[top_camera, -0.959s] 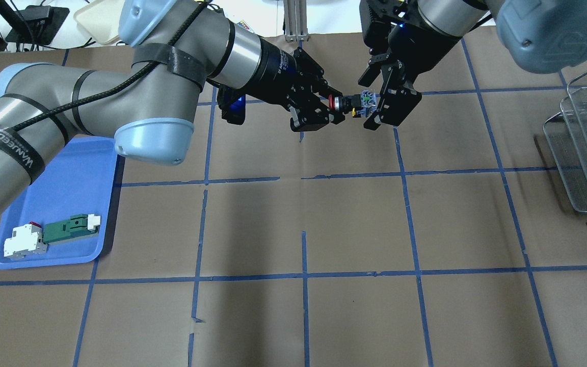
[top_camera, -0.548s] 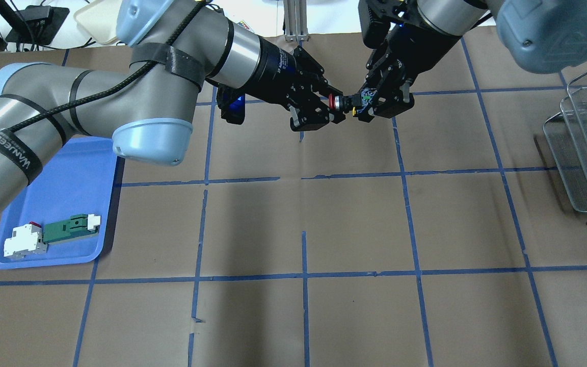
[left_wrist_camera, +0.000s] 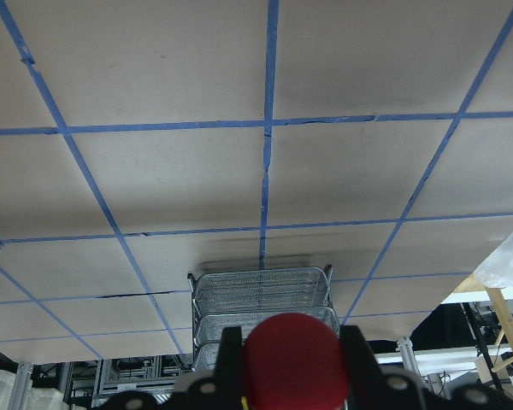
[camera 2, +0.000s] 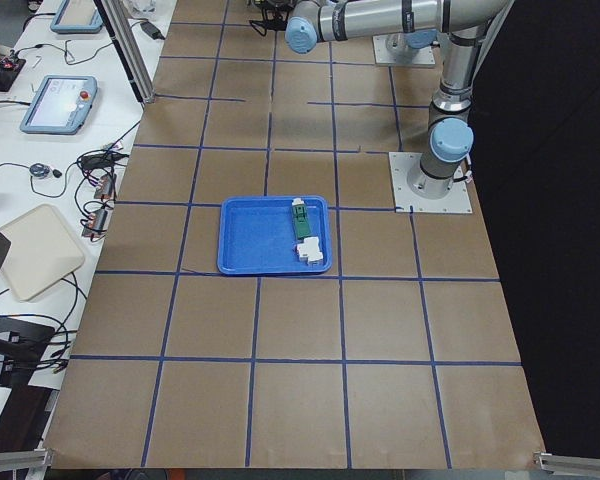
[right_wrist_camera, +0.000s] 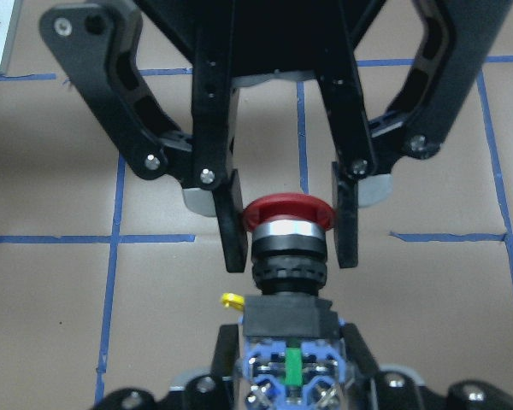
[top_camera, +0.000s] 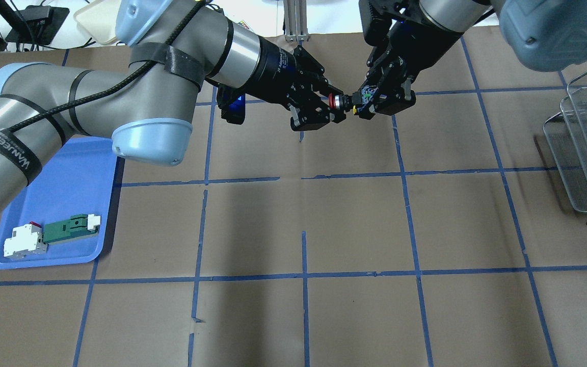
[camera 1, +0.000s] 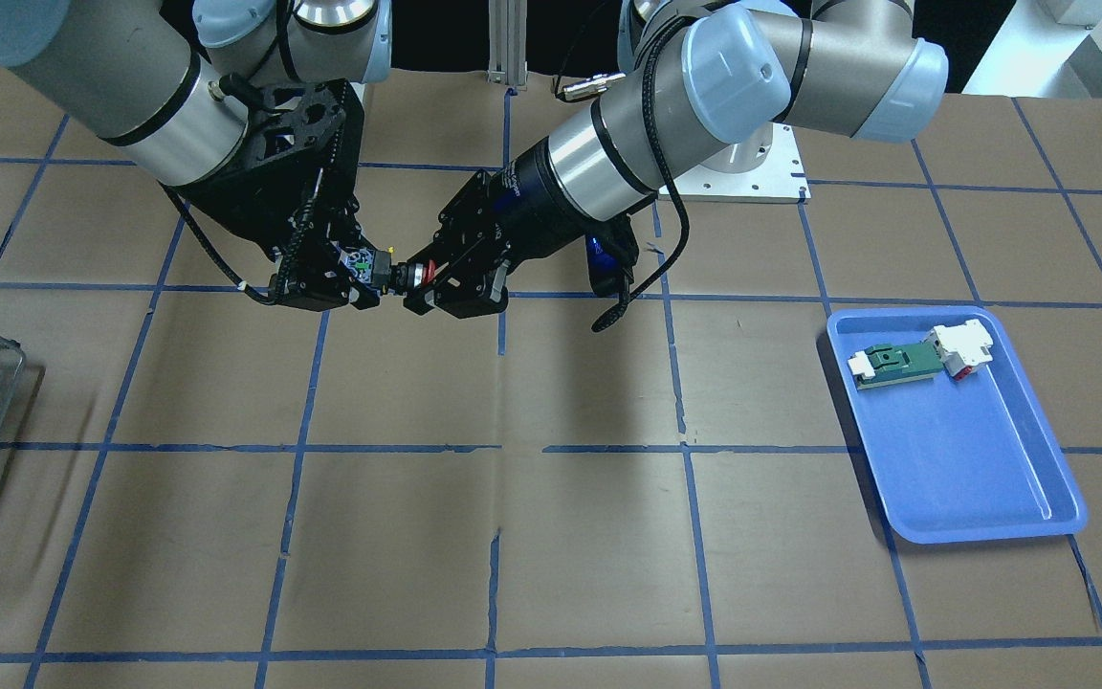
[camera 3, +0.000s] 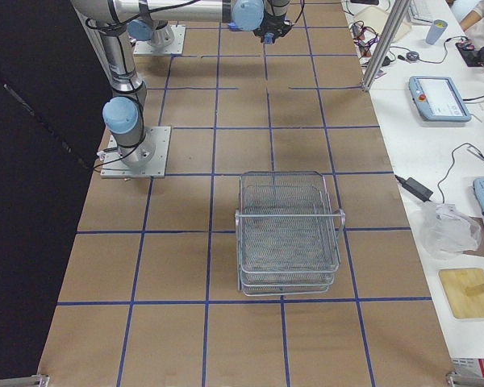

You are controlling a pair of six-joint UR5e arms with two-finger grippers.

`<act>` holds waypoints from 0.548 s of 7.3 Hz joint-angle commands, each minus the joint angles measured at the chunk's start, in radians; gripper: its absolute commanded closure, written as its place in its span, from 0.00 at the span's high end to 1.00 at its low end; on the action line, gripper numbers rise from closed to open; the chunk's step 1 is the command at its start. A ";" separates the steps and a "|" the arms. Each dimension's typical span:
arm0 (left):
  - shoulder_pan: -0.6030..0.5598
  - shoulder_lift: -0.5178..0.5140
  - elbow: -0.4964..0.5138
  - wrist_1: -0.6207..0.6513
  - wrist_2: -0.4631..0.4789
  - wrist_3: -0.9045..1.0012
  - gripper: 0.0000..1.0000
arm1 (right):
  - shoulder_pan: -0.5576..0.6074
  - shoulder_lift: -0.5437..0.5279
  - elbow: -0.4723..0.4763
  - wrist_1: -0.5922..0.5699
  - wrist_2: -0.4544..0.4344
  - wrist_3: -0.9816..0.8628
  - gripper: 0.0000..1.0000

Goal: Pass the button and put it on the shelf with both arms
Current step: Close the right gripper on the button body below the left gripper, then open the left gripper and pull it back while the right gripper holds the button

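The button (top_camera: pixel 342 102) hangs in the air between my two grippers over the far middle of the table. My left gripper (top_camera: pixel 335 104) is shut on its red cap, with a finger on each side, as the right wrist view (right_wrist_camera: pixel 288 231) shows. My right gripper (top_camera: pixel 367 99) is shut on the pale blue contact block at the button's back. The front view shows the same hold on the button (camera 1: pixel 398 275). The wire-mesh shelf (top_camera: pixel 586 148) stands at the table's right edge, well away from both grippers. It also shows in the right side view (camera 3: pixel 289 234).
A blue tray (top_camera: pixel 69 204) lies at the front left under my left arm. It holds a flat green-and-white part (top_camera: pixel 69 228) and a white block (top_camera: pixel 23 242). Brown paper with a blue tape grid covers the table.
My right gripper was open around the contact block a second ago and has closed on it. The left gripper has stayed on the red cap, and the button has barely moved.
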 commanded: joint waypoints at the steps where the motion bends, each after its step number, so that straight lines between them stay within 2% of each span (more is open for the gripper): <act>1: -0.001 0.003 0.004 0.001 0.013 -0.001 0.85 | 0.000 0.000 0.000 -0.001 0.001 0.000 0.00; 2: -0.003 0.004 0.007 0.003 0.012 -0.001 1.00 | 0.000 0.000 0.000 0.001 0.001 -0.002 0.00; 4: -0.004 0.006 0.005 0.012 -0.001 0.000 1.00 | -0.002 0.003 -0.003 -0.001 -0.004 -0.008 0.00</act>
